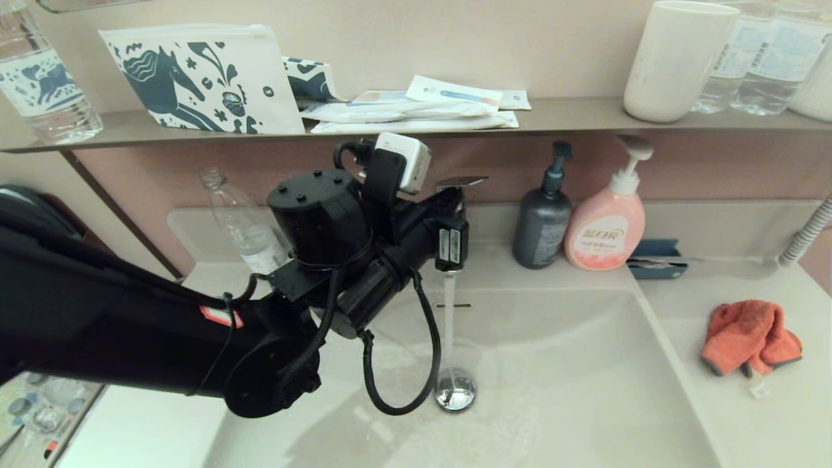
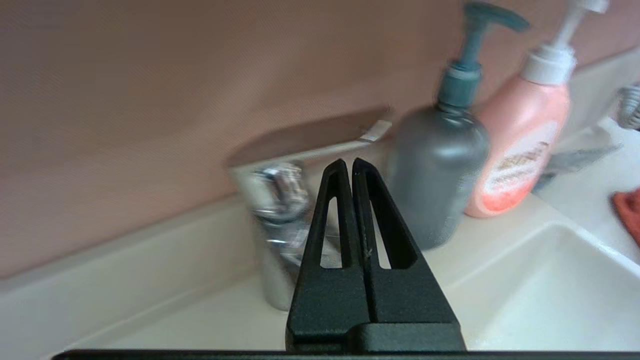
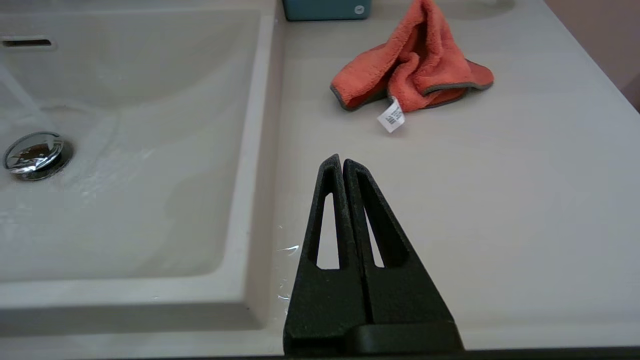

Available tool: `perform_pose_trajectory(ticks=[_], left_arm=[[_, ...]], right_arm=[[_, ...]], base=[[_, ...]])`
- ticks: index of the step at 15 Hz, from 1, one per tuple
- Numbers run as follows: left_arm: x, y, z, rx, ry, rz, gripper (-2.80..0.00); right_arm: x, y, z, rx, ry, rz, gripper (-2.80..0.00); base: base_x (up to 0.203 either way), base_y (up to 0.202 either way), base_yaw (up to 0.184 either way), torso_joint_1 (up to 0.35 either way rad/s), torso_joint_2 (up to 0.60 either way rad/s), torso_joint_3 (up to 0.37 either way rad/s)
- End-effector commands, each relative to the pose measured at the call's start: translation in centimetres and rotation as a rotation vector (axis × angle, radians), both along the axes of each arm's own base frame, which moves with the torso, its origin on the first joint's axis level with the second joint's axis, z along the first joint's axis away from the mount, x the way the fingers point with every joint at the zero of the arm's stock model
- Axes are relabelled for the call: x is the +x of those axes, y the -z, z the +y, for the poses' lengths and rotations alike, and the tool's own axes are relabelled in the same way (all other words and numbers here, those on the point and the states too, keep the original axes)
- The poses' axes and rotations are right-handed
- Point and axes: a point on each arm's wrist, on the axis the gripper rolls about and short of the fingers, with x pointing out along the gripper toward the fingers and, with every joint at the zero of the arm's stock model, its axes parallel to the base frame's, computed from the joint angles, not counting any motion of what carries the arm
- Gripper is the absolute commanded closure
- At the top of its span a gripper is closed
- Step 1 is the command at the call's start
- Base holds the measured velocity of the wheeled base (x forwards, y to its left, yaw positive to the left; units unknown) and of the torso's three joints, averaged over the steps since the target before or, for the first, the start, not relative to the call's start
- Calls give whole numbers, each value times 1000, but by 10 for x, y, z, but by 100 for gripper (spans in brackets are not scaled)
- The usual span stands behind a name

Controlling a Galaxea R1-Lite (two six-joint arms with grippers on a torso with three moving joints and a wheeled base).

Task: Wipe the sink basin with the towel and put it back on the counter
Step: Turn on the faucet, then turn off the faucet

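The orange-red towel (image 1: 749, 337) (image 3: 411, 75) lies crumpled on the off-white counter (image 1: 767, 422) (image 3: 500, 210), to the right of the sink basin (image 1: 572, 403) (image 3: 150, 150), its white tag towards the front. My right gripper (image 3: 342, 161) is shut and empty. It hovers over the counter near the front edge, short of the towel. My left arm (image 1: 318, 221) reaches across the basin to the chrome faucet (image 2: 280, 215). The left gripper (image 2: 348, 162) is shut just beside the faucet. A stream of water (image 1: 448, 325) runs onto the drain plug (image 1: 455, 390) (image 3: 34, 155).
A grey pump bottle (image 1: 541, 227) (image 2: 440, 170), a pink pump bottle (image 1: 604, 227) (image 2: 520, 145) and a blue dish (image 1: 656, 257) stand on the back ledge right of the faucet. A clear plastic bottle (image 1: 244, 221) stands at back left. The wall shelf (image 1: 572, 117) overhangs above.
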Motion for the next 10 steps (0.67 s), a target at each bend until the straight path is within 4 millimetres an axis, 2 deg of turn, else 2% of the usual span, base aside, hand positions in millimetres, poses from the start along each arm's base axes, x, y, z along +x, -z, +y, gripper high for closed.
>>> perform_pose_trajectory(ticks=[1, 10], left_arm=[[-1, -14, 6, -26, -8, -30, 0], [14, -35, -11, -22, 7, -29, 0]], right_arm=[[0, 0, 0, 0, 0, -1, 0], [0, 0, 0, 0, 0, -1, 0]], base=[[0, 0, 0, 0, 0, 0], [0, 0, 0, 0, 0, 0]])
